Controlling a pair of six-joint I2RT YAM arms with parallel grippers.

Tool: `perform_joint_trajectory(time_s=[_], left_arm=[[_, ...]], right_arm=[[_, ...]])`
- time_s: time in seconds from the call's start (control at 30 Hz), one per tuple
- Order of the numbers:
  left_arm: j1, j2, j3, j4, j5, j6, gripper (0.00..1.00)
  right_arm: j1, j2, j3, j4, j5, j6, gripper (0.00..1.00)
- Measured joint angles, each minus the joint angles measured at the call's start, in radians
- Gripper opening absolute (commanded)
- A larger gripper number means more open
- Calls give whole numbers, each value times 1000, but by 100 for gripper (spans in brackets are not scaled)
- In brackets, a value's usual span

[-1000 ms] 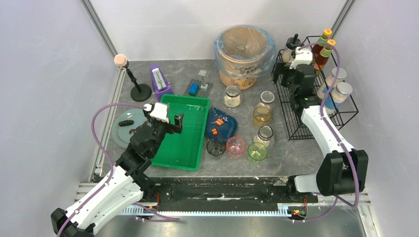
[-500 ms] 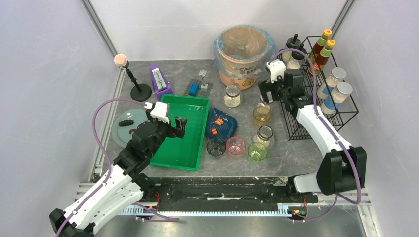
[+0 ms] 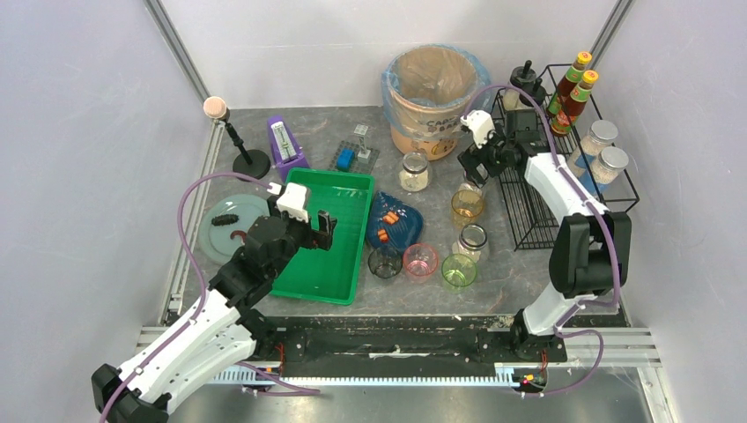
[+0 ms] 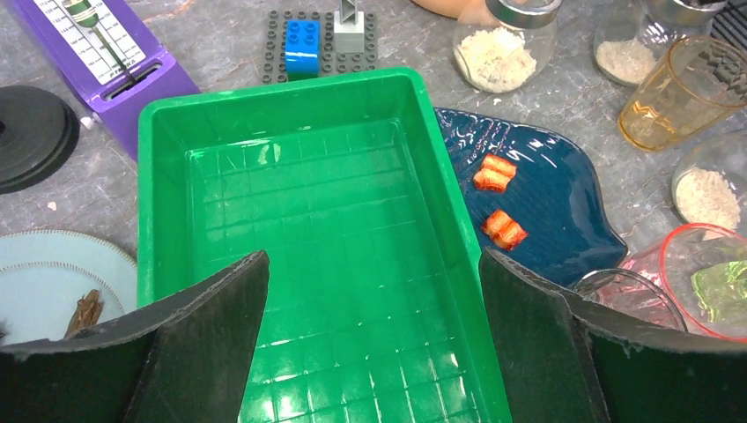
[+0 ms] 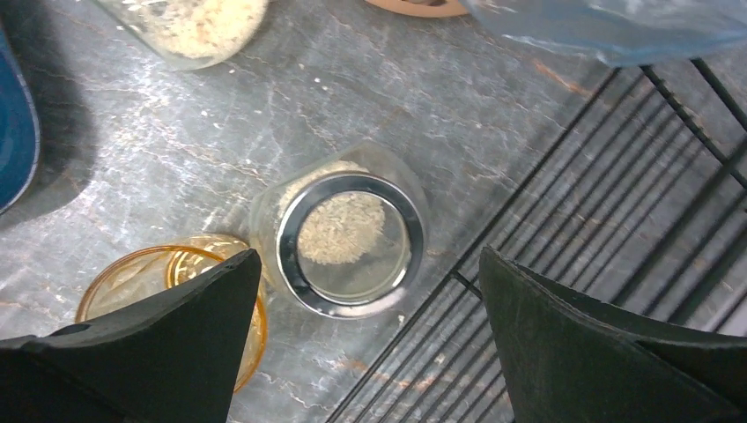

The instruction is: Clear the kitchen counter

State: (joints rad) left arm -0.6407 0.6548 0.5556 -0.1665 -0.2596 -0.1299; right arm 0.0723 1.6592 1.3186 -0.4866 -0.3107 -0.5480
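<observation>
— Home kitchen?
— No. Robotics lab cell dressed as one: plain pale wall panels (image 3: 88,132), aluminium posts (image 3: 181,53), metal rails (image 3: 202,176) round a stone-look kitchen counter (image 3: 321,119), two white robot arms (image 3: 189,339) bolted at its near edge.
— Kitchen props, though?
— Sauce bottles (image 3: 574,92) in a black wire rack (image 3: 527,231), grain jars (image 3: 414,172), coloured cups (image 3: 421,261). Also a purple metronome (image 3: 285,146) and toy bricks (image 3: 346,159): hardly kitchenware.

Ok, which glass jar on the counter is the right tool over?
The grain jar between the amber cup and the black wire rack: it alone sits centred below the open right tool.
</observation>
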Motion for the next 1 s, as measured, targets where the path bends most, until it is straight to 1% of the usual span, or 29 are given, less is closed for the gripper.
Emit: perform_joint_trajectory(time_s=[0.13, 0.4, 0.6, 0.8, 0.83, 0.9, 1.0], left_arm=[[0, 11, -7, 5, 0, 0, 94], [0, 12, -7, 12, 0, 0, 94], [-3, 12, -7, 13, 0, 0, 94], [-5, 11, -12, 20, 0, 0, 94], [-5, 10, -13, 20, 0, 1, 94], [-7, 10, -14, 20, 0, 1, 94], [-7, 9, -16, 21, 1, 1, 94]], right_arm=[[-1, 30, 15, -36, -54, -29, 96], [-4, 103, 39, -69, -54, -53, 95], [-24, 121, 42, -72, -61, -58, 88], [-31, 125, 42, -77, -98, -44, 76], [-31, 125, 42, -76, -108, -39, 73], [-31, 125, 45, -75, -126, -25, 66], [-31, 125, 47, -74, -149, 10, 48]])
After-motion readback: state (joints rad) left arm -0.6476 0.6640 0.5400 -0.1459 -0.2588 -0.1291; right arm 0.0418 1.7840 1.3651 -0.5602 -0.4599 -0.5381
